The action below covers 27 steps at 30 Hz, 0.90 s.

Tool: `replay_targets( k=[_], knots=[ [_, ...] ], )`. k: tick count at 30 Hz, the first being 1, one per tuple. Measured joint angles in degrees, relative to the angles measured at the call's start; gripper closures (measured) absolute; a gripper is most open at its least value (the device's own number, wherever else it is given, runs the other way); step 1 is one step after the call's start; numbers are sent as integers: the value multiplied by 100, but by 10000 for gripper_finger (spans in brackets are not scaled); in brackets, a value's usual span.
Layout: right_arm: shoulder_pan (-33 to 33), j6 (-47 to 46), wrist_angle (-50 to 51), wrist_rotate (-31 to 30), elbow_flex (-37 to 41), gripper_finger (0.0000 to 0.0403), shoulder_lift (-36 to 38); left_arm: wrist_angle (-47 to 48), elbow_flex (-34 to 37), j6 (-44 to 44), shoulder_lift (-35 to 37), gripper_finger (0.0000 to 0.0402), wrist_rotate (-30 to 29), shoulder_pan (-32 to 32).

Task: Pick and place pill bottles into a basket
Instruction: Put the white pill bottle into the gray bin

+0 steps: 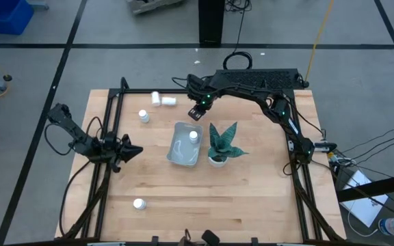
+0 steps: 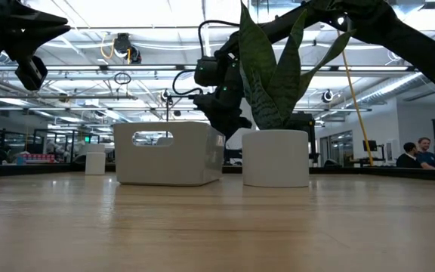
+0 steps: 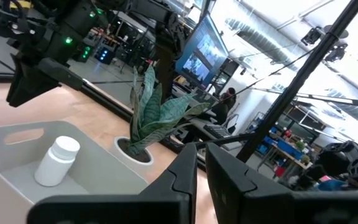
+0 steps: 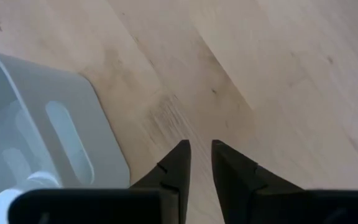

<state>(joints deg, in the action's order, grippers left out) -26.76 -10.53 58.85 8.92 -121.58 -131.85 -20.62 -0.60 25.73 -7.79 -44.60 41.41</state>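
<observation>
Bottles were our concern: we counted one (image 1: 193,136) standing inside the basket (image 1: 174,154), just below and beside the right gripper (image 1: 195,113), which hovered off the basket's far end. Its fingers stood a narrow gap apart over bare wood, clamped on nothing. Three more bottles lay on the table beyond it: two (image 1: 156,98) (image 1: 169,100) close together near the far edge and one (image 1: 143,115) a little nearer the basket. A fifth (image 1: 139,203) stood well apart, toward the near edge, closer to the left gripper (image 1: 133,151). That gripper waited beside the basket's left wall, fingers almost together and empty.

We judged the step in hand to be the right arm's move toward another bottle. To do it well, it should rise clear of the basket wall, spread its fingers fully before descending, and take the lone upright bottle across its body. The pair near the far edge appeared to lie on their sides and may roll if nudged, so each should be approached squarely. The plant (image 1: 222,141) stood just beside the basket; its leaves could be brushed on the return.

We found the surface to be pale wooden planks (image 1: 252,198), flat and dry. Beyond it lay a workshop with monitors, ceiling lights and two people (image 2: 414,153) seated far off.
</observation>
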Motion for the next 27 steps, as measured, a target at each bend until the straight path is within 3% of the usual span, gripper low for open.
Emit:
replay_targets(
  k=[13,19,23,27],
  knots=[
    [93,-11,-425,10,0,292,99,0,0,13,0,364,-50,0],
    [582,508,-798,12,-2,276,646,61,0,178,-2,364,-50,-2],
    [1005,298,-876,12,-2,275,971,252,0,-58,-11,364,51,-7],
    [1429,-118,-884,-165,-2,275,1193,-165,0,633,-9,364,285,-5]
  ],
)
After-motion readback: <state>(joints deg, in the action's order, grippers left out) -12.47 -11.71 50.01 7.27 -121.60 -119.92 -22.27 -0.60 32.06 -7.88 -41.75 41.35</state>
